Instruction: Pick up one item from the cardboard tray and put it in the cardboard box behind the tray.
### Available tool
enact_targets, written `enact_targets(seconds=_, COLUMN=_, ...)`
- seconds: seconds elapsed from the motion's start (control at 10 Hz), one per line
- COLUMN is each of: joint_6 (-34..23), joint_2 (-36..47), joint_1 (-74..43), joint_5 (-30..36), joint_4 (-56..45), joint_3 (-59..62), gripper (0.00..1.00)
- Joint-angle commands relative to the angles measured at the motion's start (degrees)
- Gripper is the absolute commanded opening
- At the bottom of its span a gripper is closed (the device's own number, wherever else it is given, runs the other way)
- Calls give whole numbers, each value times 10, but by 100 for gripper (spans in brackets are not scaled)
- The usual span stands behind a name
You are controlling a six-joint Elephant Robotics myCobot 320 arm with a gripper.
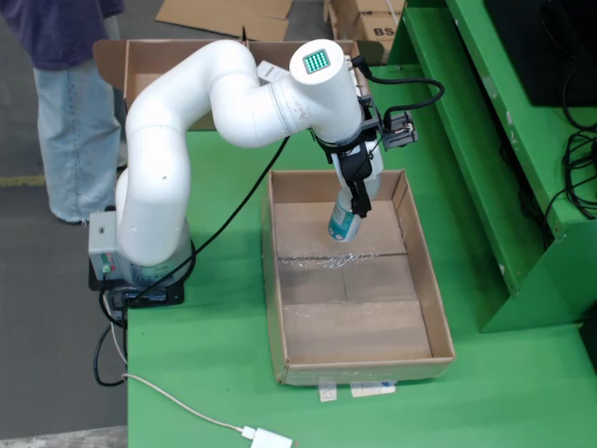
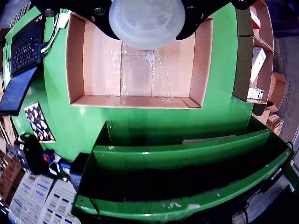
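Observation:
In the fixed view my gripper (image 1: 355, 183) hangs from the white arm (image 1: 224, 93) over the far end of the open cardboard tray (image 1: 430, 280). It is shut on a small bottle (image 1: 344, 222) with a white body and a blue-green label, held tilted high above the tray floor. No other item shows in the tray. The cardboard box (image 1: 149, 65) stands behind the arm at the table's far end, partly hidden. In the gripper view the bottle's round translucent base (image 2: 146, 21) fills the top centre between black fingers (image 2: 200, 14), above the tray (image 2: 77, 60).
A person in jeans (image 1: 70, 121) stands at the far left beside the table. A green shelf frame (image 1: 508, 159) runs along the right, with cables (image 1: 578, 159) on it. A white cable and plug (image 1: 269, 438) lie at the near edge. A keyboard (image 2: 25, 46) shows in the gripper view.

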Motion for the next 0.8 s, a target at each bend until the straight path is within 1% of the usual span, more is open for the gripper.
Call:
enact_targets(seconds=0.0, joint_6=4, joint_2=65, joint_1=52, joint_5=-14, joint_4=33, joint_3=-57, gripper=0)
enact_targets(seconds=0.2, joint_6=8, joint_2=92, joint_1=93, joint_5=-24, joint_4=38, joint_3=-92, gripper=0)
enact_targets(seconds=0.3, joint_6=8, joint_2=92, joint_1=93, joint_5=-24, joint_4=38, joint_3=-92, gripper=0)
enact_targets(seconds=0.7, joint_6=27, joint_2=131, joint_1=192, joint_5=-57, joint_4=39, joint_3=-139, gripper=0)
